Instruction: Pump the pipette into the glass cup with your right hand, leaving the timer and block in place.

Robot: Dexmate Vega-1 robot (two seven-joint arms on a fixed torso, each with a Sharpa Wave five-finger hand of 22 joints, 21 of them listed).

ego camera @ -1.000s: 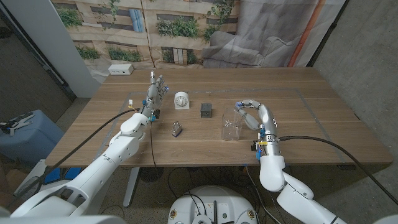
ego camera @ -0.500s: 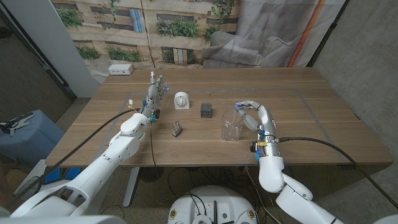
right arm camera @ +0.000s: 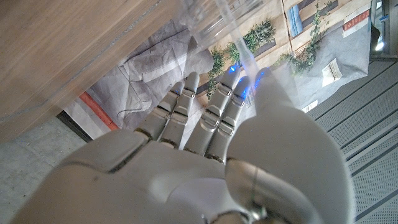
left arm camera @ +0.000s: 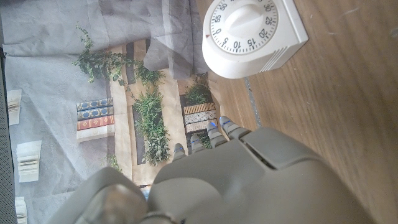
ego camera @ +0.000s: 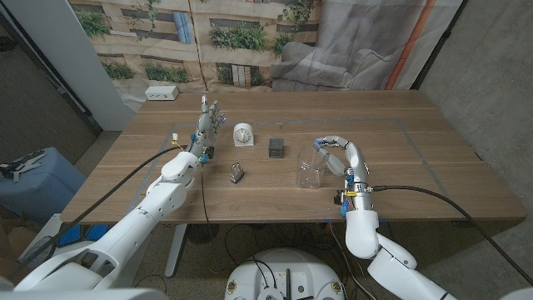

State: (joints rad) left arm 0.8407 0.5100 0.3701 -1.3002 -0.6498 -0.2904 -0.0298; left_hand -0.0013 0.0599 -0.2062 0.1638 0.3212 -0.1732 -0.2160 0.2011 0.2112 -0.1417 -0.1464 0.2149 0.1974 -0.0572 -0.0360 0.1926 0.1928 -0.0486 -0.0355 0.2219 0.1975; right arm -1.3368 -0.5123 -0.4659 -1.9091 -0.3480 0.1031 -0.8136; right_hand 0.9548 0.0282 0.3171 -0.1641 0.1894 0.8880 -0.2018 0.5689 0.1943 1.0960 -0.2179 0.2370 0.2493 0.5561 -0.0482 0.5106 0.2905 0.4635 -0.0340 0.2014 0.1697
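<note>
One glass cup (ego camera: 311, 169), one timer (ego camera: 242, 133), one block (ego camera: 276, 147).

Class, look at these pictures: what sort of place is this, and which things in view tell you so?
Probably an indoor test room for robots, not a home. A bare wooden table bears a few props: a white timer, a dark block and a glass cup. Printed backdrop cloths hang behind, and cables trail from both arms.

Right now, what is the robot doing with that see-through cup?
Its right hand curls over the rim of the glass cup, holding something thin there, probably the pipette, though it is too small to make out. The left hand waits beside the white timer. The dark block and a small metal padlock sit untouched.
</note>
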